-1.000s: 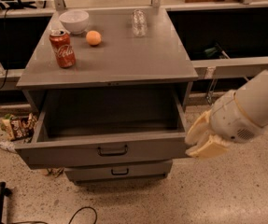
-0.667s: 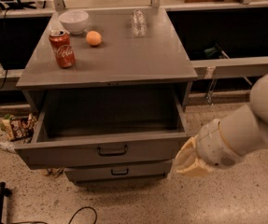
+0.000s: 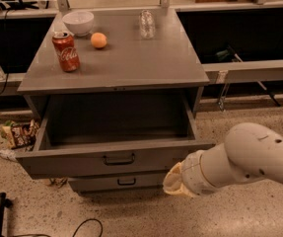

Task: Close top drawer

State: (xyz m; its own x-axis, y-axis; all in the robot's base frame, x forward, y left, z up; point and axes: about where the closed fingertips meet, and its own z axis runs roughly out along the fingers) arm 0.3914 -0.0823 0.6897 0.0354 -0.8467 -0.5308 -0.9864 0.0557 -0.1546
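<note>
The top drawer [image 3: 82, 161] of the grey cabinet is pulled far out. Its deep box looks empty, and its front carries a small dark bar handle [image 3: 119, 159]. A second grey drawer front [image 3: 116, 182] shows just below it. My gripper [image 3: 173, 183] is at the end of the white arm that comes in from the right. It sits low, in front of the cabinet's right part, just under the top drawer front's right end.
On the cabinet top [image 3: 131, 63] stand a red cola can [image 3: 65, 51], a white bowl [image 3: 78, 22], an orange [image 3: 98, 40] and a clear glass [image 3: 146, 24]. Snack wrappers [image 3: 18, 133] lie on the floor at left. A black cable [image 3: 84, 227] runs along the floor in front.
My arm and gripper have moved left and downward, from beside the drawer's right end to below its front's right corner. The drawer stays open.
</note>
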